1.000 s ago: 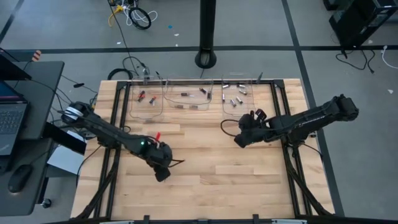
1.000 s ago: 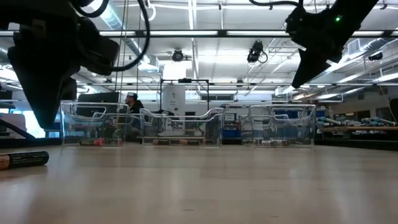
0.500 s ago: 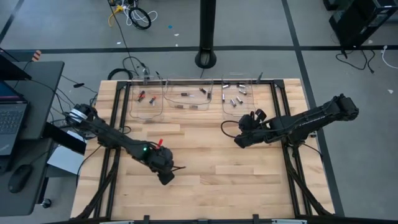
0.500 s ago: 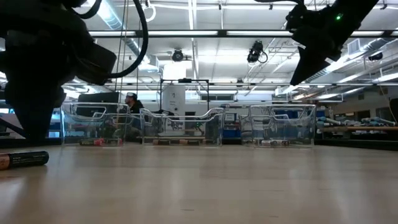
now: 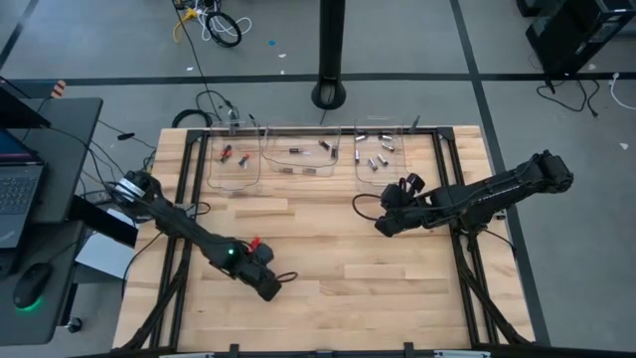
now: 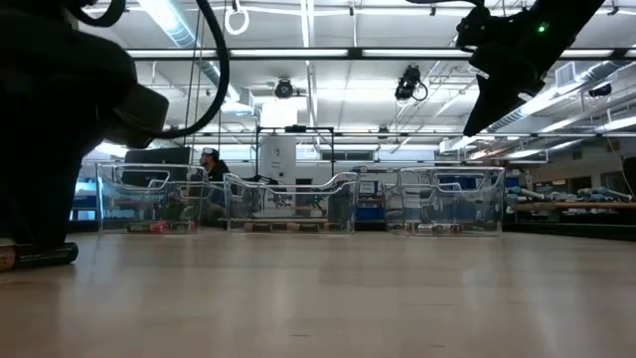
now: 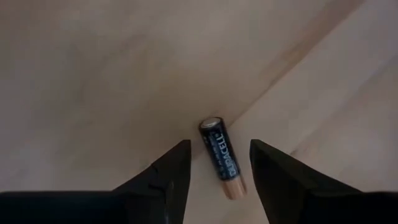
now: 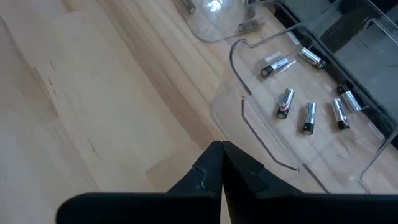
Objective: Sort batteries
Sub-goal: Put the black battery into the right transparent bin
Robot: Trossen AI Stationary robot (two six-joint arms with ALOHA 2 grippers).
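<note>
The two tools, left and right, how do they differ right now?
The left tool has its fingers spread open, while the right tool has its fingers pressed shut. The left tool is low over the near part of the table, straddling a lone black and copper battery; the right tool hangs higher, near the right-hand clear bin of silver batteries. Neither grips anything.

- The battery [image 6: 40, 256] under the left tool is mostly visible in the low view
- Batteries in the far bins [image 5: 298, 152] are too small to identify from above
</note>
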